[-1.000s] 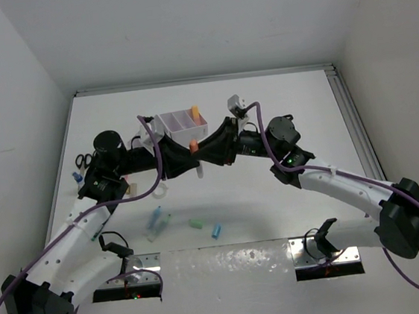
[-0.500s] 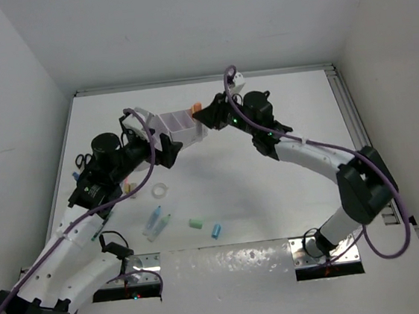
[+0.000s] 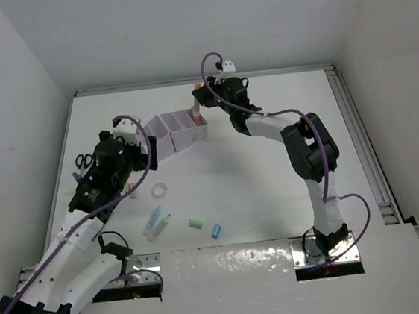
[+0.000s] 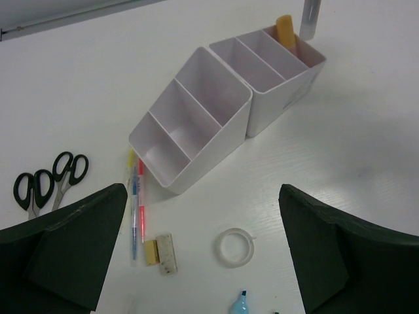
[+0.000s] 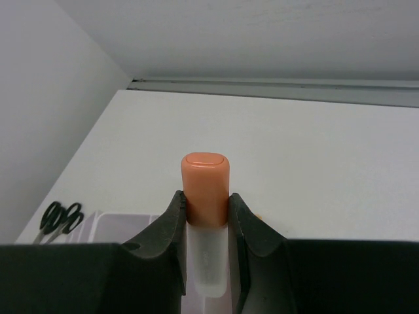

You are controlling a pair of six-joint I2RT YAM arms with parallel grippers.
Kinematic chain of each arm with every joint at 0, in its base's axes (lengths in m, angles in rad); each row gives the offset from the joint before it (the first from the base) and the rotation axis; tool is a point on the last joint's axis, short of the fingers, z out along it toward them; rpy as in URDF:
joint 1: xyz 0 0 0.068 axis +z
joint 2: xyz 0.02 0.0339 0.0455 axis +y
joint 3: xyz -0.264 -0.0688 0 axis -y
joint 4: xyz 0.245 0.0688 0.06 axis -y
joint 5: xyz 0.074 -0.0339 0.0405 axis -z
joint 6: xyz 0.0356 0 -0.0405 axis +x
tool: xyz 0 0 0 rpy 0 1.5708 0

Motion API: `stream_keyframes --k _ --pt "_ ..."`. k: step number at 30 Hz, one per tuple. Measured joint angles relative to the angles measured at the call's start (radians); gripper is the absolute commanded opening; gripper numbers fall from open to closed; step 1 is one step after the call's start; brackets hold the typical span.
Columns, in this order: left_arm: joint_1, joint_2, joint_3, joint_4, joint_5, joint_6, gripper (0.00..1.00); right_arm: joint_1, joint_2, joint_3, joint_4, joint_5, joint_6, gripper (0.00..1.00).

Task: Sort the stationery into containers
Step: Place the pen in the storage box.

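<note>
**ITEM:** orange-capped piece (image 5: 205,183), pale body.
**HELD BY:** R gripper (image 5: 205,222). Jaws narrow, clamped on the lower part of the cap. Piece upright, top of cap clear above the fingertips (image 5: 171,222).
**LOC:** top view puts it at far-R end of organiser (image 3: 192,135), above or just behind the end slot. Can't tell if it's squarely over the opening. That slot already holds another orange piece (image 4: 286,31).
**L gripper** (image 4: 201,196)**:** jaws wide, nothing between. Hangs over table (image 4: 366,131) on near side of organiser, w/ tape ring (image 4: 234,246) low in its view.
**ORGANISER:** two 3-slot units touching at a corner, set at an angle to each other. Other slots look empty.
**LOOSE ON TABLE:**
- scissors (image 4: 49,180)
- pens (image 4: 135,203), just beside near-L unit
- green capsule (image 3: 195,224) and blue capsule (image 3: 217,230), near arm bases, well apart from organiser

**RISKS (judgement):**
1. Release off-line: piece drops behind the unit or bounces off the rim. Cause: gripper sits by the back wall, not clearly over the slot.
2. Occupied slot: new piece may land on the other one and lean out.
3. Units look light and unfixed: a finger touching a rim on descent could shove them.
4. Grip is on a smooth cap: piece could pivot if the wrist tilts.
</note>
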Motion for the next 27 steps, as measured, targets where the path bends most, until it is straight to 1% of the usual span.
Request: stream_keyframes --k 4,8,17,18,20,21,25,27 --pt "0.005 0.0 -0.016 -0.001 -0.016 0.01 1.0 -0.009 0.07 0.063 0.001 0.003 -0.016 0.0" --pt "0.013 0.001 -0.032 0.003 -0.021 0.011 1.0 -0.009 0.087 0.065 -0.002 0.0 -0.023 0.0" --pt "0.024 0.019 -0.04 0.022 -0.021 0.029 1.0 0.018 0.097 -0.018 0.018 -0.005 -0.056 0.01" --pt "0.025 0.02 -0.04 0.024 -0.021 0.032 1.0 0.021 0.102 -0.018 0.02 -0.005 -0.067 0.08" --pt "0.026 0.021 -0.04 0.03 -0.021 0.036 1.0 0.023 0.109 -0.018 0.02 -0.005 -0.08 0.18" --pt "0.026 0.021 -0.04 0.031 -0.019 0.039 1.0 0.023 0.111 -0.018 0.02 -0.005 -0.085 0.27" --pt "0.026 0.022 -0.04 0.03 -0.008 0.063 1.0 0.026 0.111 -0.019 0.026 -0.008 -0.089 0.42" --pt "0.026 0.022 -0.041 0.029 0.01 0.09 1.0 0.029 0.11 -0.02 0.029 -0.011 -0.088 0.46"
